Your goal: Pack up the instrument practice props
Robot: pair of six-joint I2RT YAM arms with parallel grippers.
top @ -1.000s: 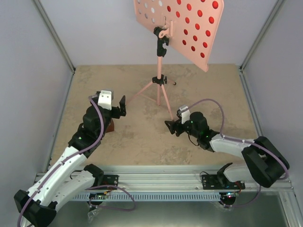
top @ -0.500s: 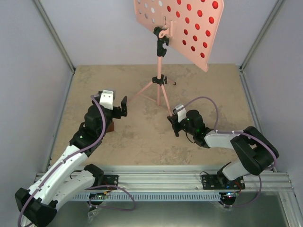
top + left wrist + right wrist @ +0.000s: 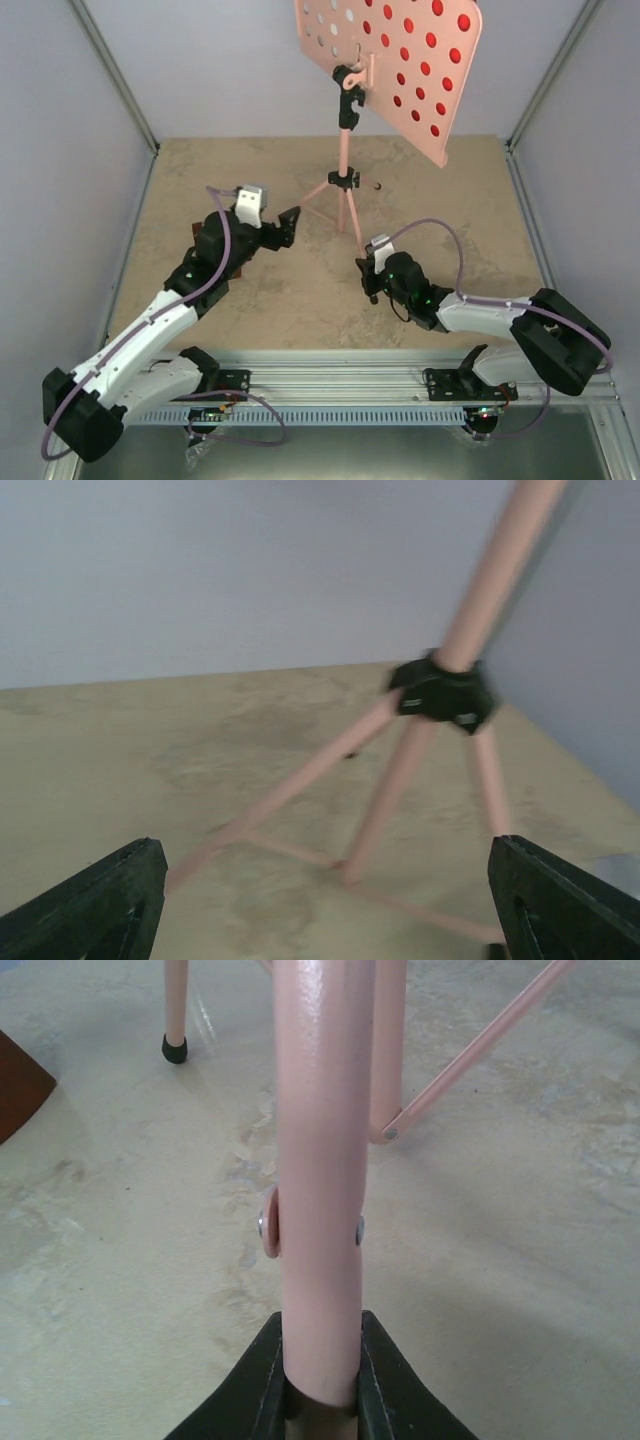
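The pink music stand point(image 3: 343, 150) is upright at the back of the floor. The holes of its desk point(image 3: 400, 55) show red on the right and white on the left. My right gripper point(image 3: 368, 265) is shut on the lower end of the stand's near leg point(image 3: 320, 1160), which fills the gap between the jaws point(image 3: 320, 1385). My left gripper point(image 3: 286, 228) is open beside the left leg. Its black fingertips point(image 3: 100, 905) frame the tripod and black joint point(image 3: 440, 690) ahead, with nothing between them. A brown corner of the metronome point(image 3: 15, 1085) shows at left.
Grey walls close in the sandy floor point(image 3: 280, 300) on three sides. Another stand leg ends in a black foot cap point(image 3: 174, 1050), and thin pink braces point(image 3: 470, 1055) link the legs. The arms' rail point(image 3: 340, 380) runs along the near edge.
My right gripper closed on the stand's near leg. The stand's desk and pole shifted a little to the right. My left arm swung right, toward the tripod.
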